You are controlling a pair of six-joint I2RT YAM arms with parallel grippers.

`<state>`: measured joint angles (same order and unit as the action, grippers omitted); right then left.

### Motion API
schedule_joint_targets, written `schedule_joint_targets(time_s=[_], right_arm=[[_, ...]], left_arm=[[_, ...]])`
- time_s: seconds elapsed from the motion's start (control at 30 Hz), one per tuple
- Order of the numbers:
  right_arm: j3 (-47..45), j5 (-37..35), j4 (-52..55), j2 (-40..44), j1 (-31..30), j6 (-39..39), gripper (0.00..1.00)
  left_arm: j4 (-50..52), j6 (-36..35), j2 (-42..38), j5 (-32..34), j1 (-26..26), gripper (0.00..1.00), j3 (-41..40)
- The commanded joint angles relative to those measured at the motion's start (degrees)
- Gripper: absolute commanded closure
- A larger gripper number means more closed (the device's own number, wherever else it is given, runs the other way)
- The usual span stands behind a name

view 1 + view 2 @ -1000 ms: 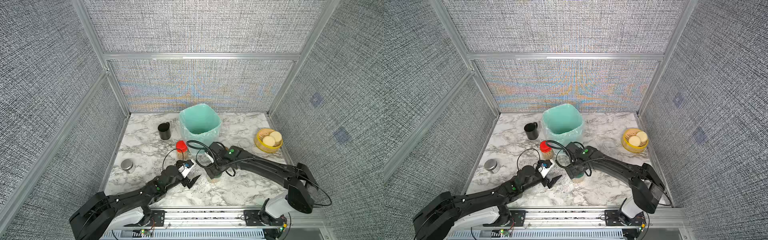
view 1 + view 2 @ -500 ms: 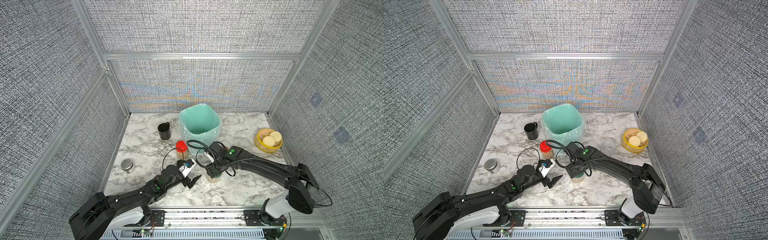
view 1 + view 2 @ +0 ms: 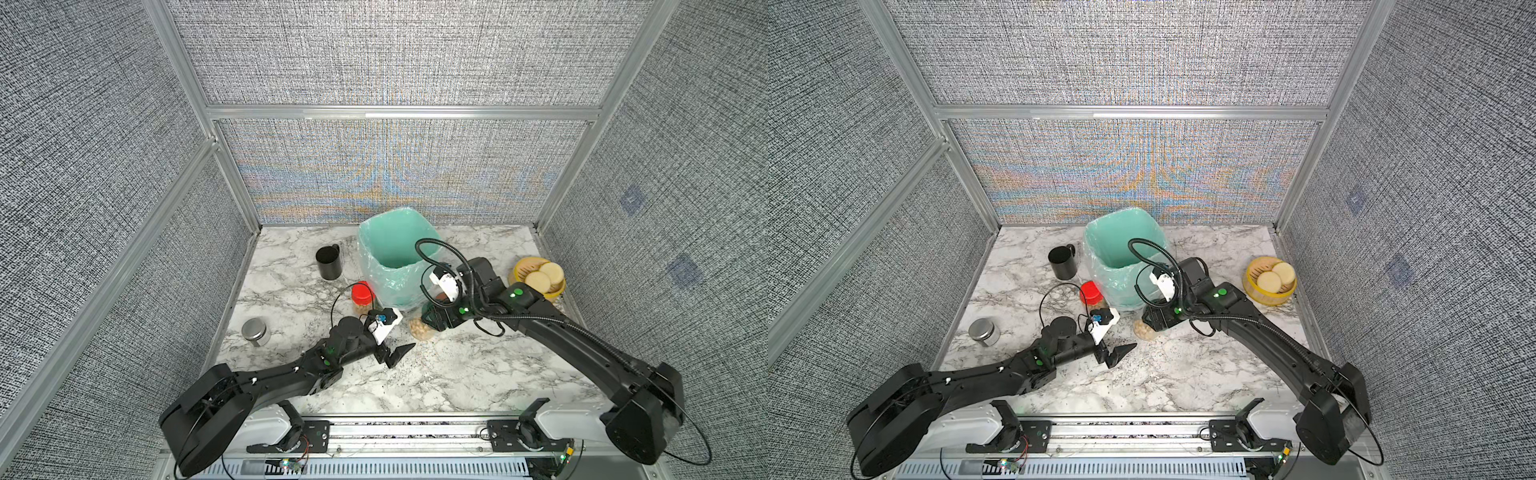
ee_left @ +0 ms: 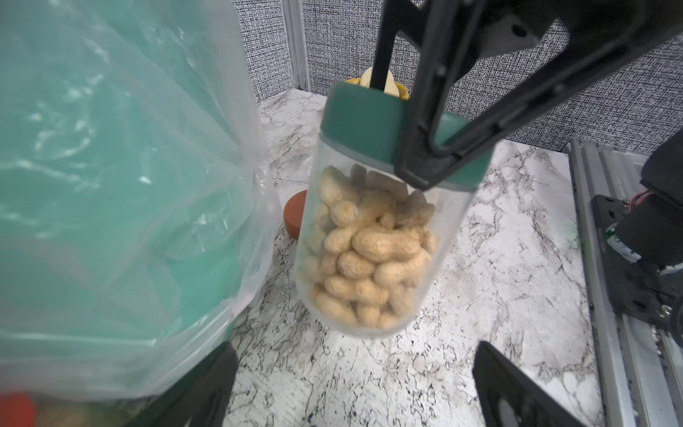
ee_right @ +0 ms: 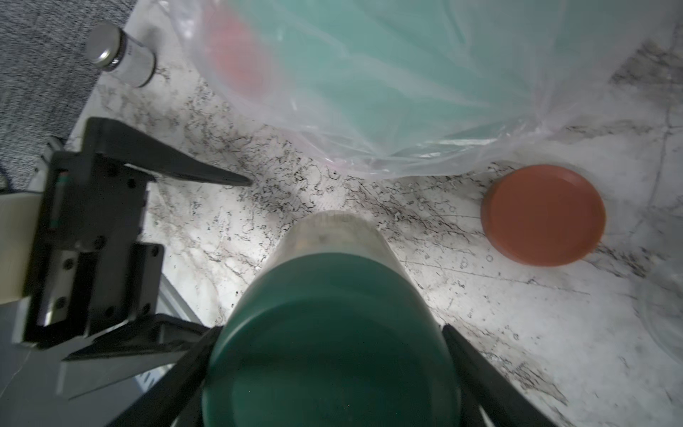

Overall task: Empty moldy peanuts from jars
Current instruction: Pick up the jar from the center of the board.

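Jar (image 4: 373, 207) of peanuts (image 4: 384, 244), long axis near upright, directly ahead of left gripper (image 3: 397, 353), jaws wide apart and empty; right gripper (image 5: 330, 329) clamped on green lid (image 4: 362, 118) from above

Left gripper (image 3: 401, 355) jaws spread; right gripper (image 3: 430, 321) seemingly clamping jar (image 4: 369, 240).

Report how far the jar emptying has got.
Done, apparently: a terracotta lid lies loose on the table, so one jar looks opened. In hand: the right gripper clamps the lid of the green-lidded jar, full of peanuts, with the open left gripper beside it. Left: opening it, tipping it into the lined bin, then the red-lidded jar, capped.
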<state>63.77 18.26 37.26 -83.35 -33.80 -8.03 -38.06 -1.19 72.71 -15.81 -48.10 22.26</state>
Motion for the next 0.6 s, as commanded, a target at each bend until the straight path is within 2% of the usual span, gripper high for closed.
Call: schedule_joint_targets(time_s=[0.0,0.07,0.23,0.33,0.57], right_arm=[[-0.5,10.3,-5.1,0.6,1.9,4.1,1.00],[-1.1,15.0,-6.5,1.5,3.0,5.1,1.00],[-2.9,21.9,-9.2,2.8,6.2,5.3,1.00],[-2.7,22.0,-9.8,2.8,6.5,5.6,1.00],[-2.7,25.7,-11.5,2.9,6.5,6.4,1.00]], left_arm=[[-8.1,2.3,3.0,-5.4,1.5,0.00,1.8],[-10.4,3.7,5.4,-7.4,2.8,0.00,2.9],[-10.7,4.1,9.6,-14.9,4.0,0.00,6.1],[-9.8,4.1,11.1,-19.3,4.1,0.00,7.9],[-3.9,2.0,11.5,-20.0,4.1,0.00,10.6]])
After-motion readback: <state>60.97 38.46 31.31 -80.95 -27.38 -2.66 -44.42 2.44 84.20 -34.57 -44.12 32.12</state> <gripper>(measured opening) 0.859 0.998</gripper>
